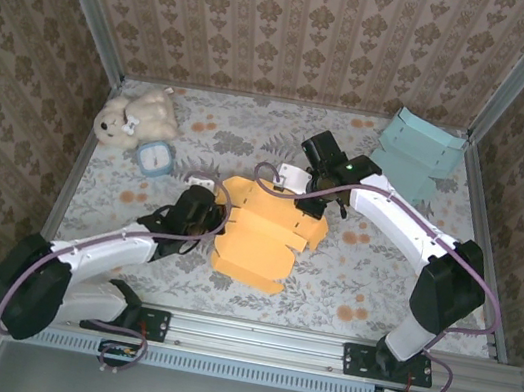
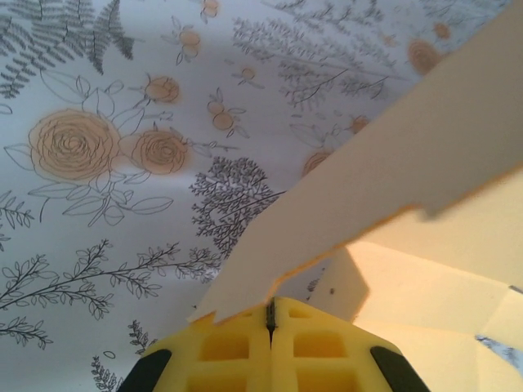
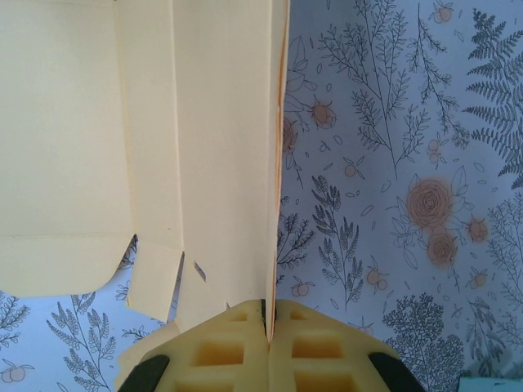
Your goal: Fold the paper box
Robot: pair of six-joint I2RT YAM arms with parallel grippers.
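- Pinching a flap edge of the paper box (image 1: 260,236), left gripper (image 2: 270,314) was clamped fully together.
- Likewise, right gripper (image 3: 265,314) clamped a panel edge.
- Overhead: teal box (image 1: 417,152) sat at the worktop (image 1: 350,273) far-right corner.

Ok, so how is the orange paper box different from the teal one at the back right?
The orange box lies spread open, mostly flat, in the middle; the teal box stands propped up at the back right, partly shaped. The orange box is pinched by the left end effector and the right end effector; the teal box is untouched. Both are card blanks with flaps.
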